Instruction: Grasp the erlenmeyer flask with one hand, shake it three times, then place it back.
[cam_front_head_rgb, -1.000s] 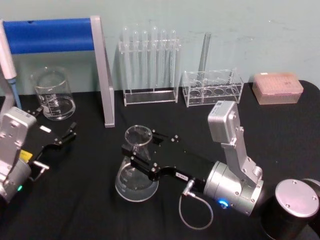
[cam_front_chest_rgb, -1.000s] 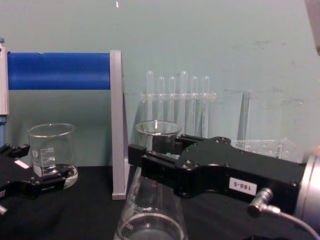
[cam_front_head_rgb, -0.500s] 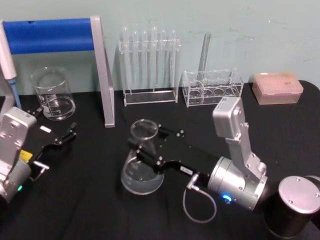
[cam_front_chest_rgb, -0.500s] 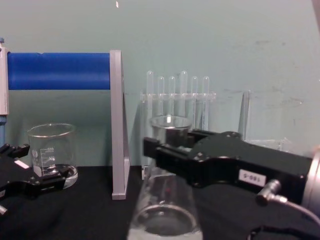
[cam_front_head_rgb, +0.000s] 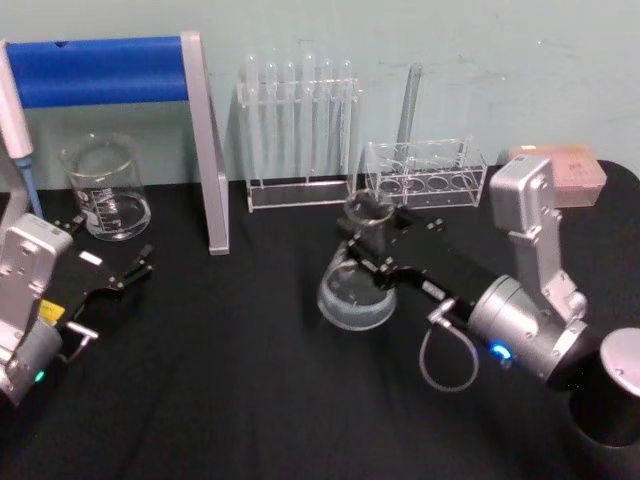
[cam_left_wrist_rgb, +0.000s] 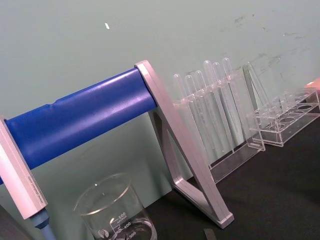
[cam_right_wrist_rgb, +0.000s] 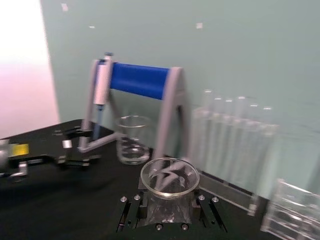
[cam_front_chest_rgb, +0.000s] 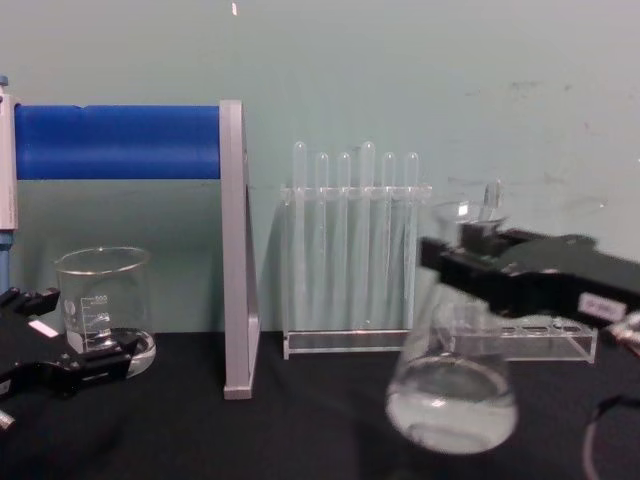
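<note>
Erlenmeyer flask (cam_front_head_rgb: 355, 285) clamped at the neck in right gripper (cam_front_head_rgb: 368, 232), swung well right since a second ago, tilted: shaking likely under way. Left gripper (cam_front_head_rgb: 110, 275) parked near left, jaws apart.

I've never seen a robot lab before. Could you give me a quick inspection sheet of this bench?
Surface: black table.
Job's things: flask, tilted, apparently lifted off the table.
Clutter: beaker, test-tube rack, low clear rack, pink box and blue-barred stand along the back.
Claws: right claw shut on the flask's neck; left claw open, idle at the table's left.
Cables: grey cable loop beside the right arm.
Surroundings: pale green wall.
</note>
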